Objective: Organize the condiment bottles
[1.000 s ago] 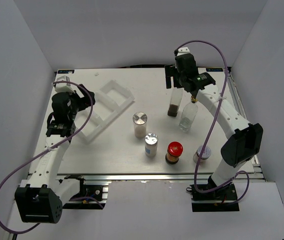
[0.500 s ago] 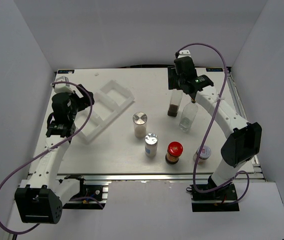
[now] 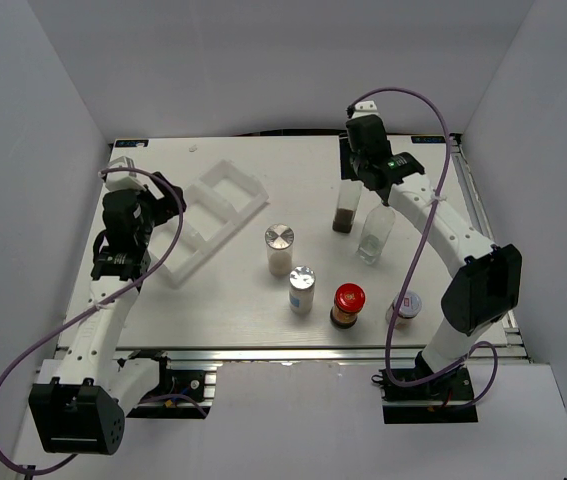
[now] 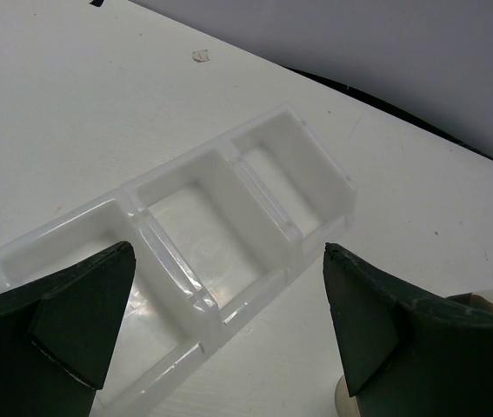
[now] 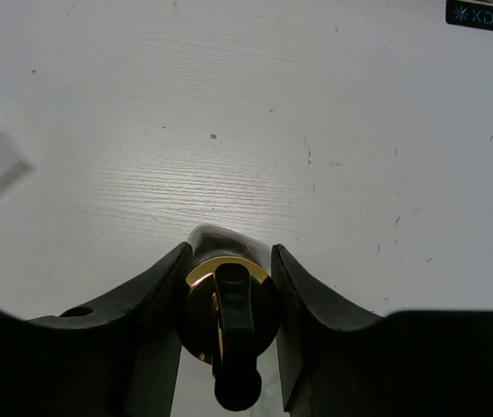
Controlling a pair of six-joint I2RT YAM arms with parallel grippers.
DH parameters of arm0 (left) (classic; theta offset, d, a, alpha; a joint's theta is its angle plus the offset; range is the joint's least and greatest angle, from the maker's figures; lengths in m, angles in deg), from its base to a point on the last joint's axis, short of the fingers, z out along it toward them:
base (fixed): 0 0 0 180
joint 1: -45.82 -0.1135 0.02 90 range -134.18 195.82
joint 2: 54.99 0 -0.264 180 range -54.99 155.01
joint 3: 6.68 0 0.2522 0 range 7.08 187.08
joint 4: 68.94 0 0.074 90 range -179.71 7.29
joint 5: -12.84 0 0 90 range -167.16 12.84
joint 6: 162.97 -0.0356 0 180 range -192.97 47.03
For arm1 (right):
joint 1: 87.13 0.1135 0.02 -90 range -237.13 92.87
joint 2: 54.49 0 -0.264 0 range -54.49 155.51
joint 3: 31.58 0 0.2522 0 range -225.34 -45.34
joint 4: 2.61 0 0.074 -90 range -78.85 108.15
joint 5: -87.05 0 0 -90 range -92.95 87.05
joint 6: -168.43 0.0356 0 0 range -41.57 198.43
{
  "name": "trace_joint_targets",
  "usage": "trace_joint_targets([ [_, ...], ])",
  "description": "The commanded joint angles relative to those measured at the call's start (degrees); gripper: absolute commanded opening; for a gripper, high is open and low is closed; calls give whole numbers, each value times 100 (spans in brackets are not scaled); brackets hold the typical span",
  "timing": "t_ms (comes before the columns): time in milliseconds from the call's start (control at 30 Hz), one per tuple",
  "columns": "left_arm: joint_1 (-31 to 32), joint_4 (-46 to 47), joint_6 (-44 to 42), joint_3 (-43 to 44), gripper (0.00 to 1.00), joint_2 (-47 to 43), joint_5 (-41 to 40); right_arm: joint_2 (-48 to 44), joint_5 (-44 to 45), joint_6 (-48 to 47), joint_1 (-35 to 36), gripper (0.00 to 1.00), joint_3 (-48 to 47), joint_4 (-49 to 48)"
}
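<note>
Right tool (image 5: 229, 261) seemingly gripping cruet (image 5: 229, 304), left tool (image 4: 226, 261) spread (over rack (image 4: 181, 165))

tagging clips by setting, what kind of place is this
Probably a robot test bench, not a kitchen: bare grey walls around a white table, two cabled arms bolted to its edge, the right gripper on a bottle.

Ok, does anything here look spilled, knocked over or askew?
Nothing is spilled or toppled. The white rack sits diagonal to the edges of the table, and a tiny scrap lies on the table beyond it.
</note>
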Motion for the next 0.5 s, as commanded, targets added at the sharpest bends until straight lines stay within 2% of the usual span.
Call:
trace_joint_targets([
  [0, -11, 2, -42, -49, 98, -213, -72, -422, -91, -504, 91, 0, -180, -745],
  [233, -20, 98, 107, -49, 98, -222, -107, -1, -935, -1665, 424, 0, -1453, -1132],
  [467, -11, -7, 204, 197, 98, 182, -449, 850, -1321, -1886, 767, 0, -2807, -1693],
])
